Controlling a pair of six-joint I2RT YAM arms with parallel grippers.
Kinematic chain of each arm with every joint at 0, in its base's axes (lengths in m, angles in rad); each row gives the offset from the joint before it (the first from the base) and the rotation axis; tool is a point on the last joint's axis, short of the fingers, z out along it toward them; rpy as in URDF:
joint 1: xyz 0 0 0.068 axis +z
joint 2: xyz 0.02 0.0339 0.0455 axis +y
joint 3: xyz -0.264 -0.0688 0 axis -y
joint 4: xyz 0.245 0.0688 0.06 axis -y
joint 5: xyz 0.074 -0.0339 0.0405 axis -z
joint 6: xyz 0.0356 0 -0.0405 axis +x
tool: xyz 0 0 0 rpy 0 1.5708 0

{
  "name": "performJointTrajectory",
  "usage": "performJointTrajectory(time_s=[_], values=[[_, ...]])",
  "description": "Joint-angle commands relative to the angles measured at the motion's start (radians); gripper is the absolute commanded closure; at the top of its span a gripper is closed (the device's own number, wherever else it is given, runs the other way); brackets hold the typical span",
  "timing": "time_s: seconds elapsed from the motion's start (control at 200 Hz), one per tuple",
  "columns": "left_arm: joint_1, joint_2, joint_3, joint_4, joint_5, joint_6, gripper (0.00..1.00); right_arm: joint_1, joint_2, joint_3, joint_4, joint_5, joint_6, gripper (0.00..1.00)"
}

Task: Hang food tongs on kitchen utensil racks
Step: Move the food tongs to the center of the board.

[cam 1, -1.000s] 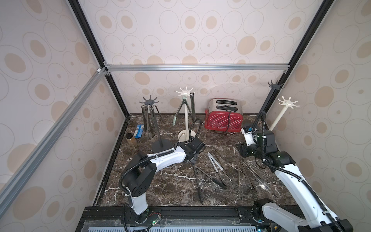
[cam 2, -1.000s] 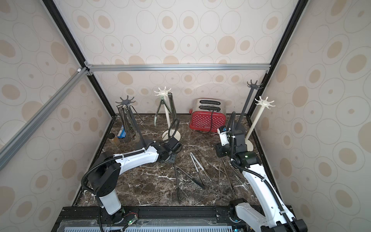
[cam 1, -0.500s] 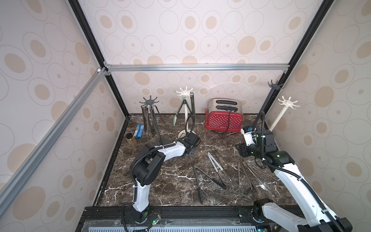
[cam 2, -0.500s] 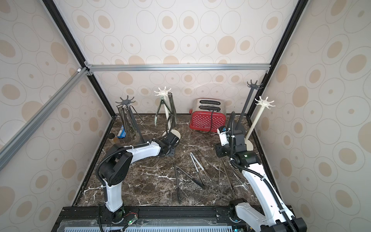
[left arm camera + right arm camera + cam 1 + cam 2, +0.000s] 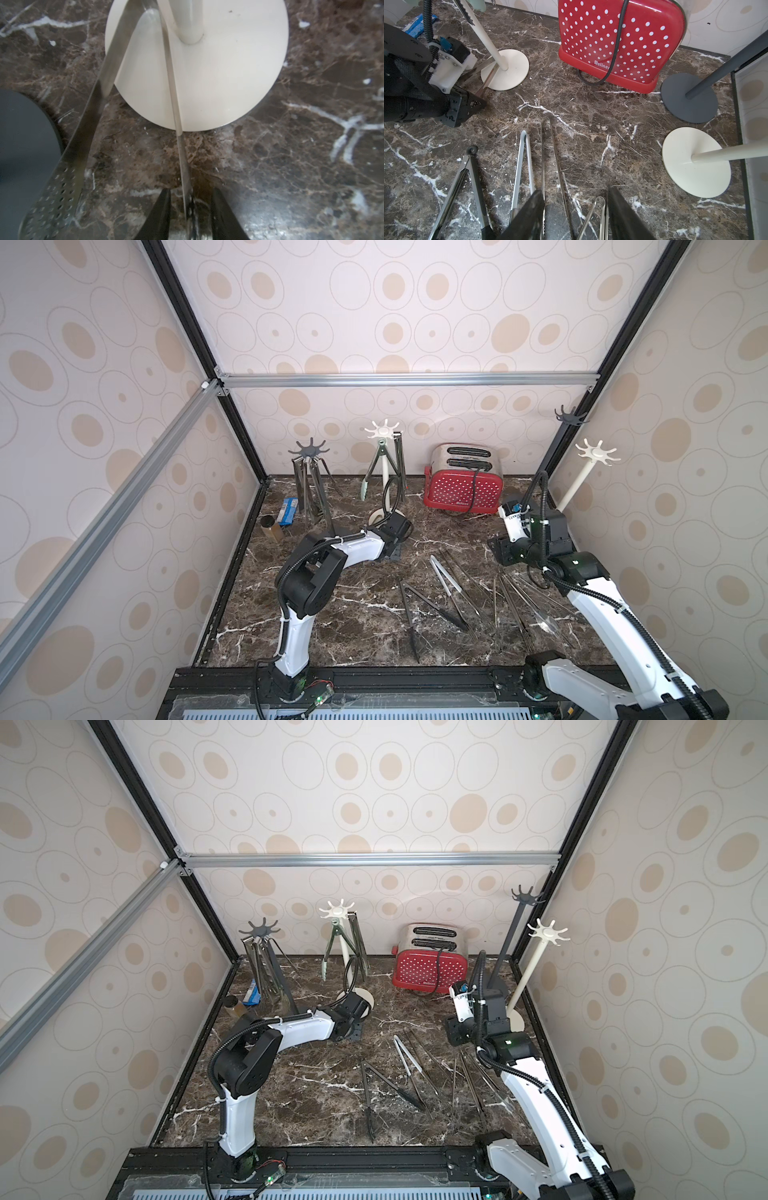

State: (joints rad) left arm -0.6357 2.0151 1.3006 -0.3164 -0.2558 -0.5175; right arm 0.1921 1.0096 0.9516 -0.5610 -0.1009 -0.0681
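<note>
Marble, dark brown and white-veined, is the tabletop (image 5: 332, 614) under everything here. In both top views, the dark grey star-crowned rack (image 5: 309, 452) at the back is already carrying several steel tongs. The cream-white star-crowned rack (image 5: 382, 432) beside it is carrying green-tipped tongs (image 5: 365, 489) and a steel pair. Over on the right, the far dark grey rack (image 5: 567, 418) and the leaning cream rack (image 5: 597, 452) are standing bare, and a scatter of loose tongs (image 5: 442, 578) is lying flat on the marble, so plenty is left to hang.

In the left wrist view, the left gripper (image 5: 190, 199) is straddling one arm of the perforated steel tongs (image 5: 89, 133) just beside the cream round base (image 5: 228, 72). Its jaws are partly spread, with gaps showing either side and nothing pinched yet.

In the right wrist view, the right gripper (image 5: 575, 191) is hovering spread over long slim steel tongs (image 5: 543, 149), holding nothing.
</note>
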Motion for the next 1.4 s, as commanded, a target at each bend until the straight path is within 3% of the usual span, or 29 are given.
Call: performJointTrajectory(time_s=[0.0, 0.216, 0.411, 0.672, 1.088, 1.398], values=[[0.004, 0.001, 0.008, 0.008, -0.008, -0.003, 0.74, -0.01, -0.011, -0.001, -0.017, 0.002, -0.006, 0.47], [0.003, -0.032, -0.027, 0.005, -0.011, -0.009, 0.91, -0.01, -0.02, -0.001, -0.017, -0.002, -0.006, 0.47], [0.004, -0.076, -0.071, -0.009, -0.011, -0.028, 0.97, -0.01, -0.029, -0.002, -0.019, -0.007, -0.006, 0.47], [-0.013, -0.188, -0.178, -0.019, 0.022, -0.071, 0.98, -0.01, -0.046, -0.002, -0.019, -0.014, -0.007, 0.47], [-0.137, -0.351, -0.365, -0.098, 0.092, -0.165, 0.98, -0.009, -0.057, 0.0, -0.023, -0.026, -0.007, 0.47], [-0.136, -0.397, -0.44, -0.114, 0.118, -0.195, 0.88, -0.01, -0.051, 0.001, -0.02, -0.029, -0.009, 0.47]])
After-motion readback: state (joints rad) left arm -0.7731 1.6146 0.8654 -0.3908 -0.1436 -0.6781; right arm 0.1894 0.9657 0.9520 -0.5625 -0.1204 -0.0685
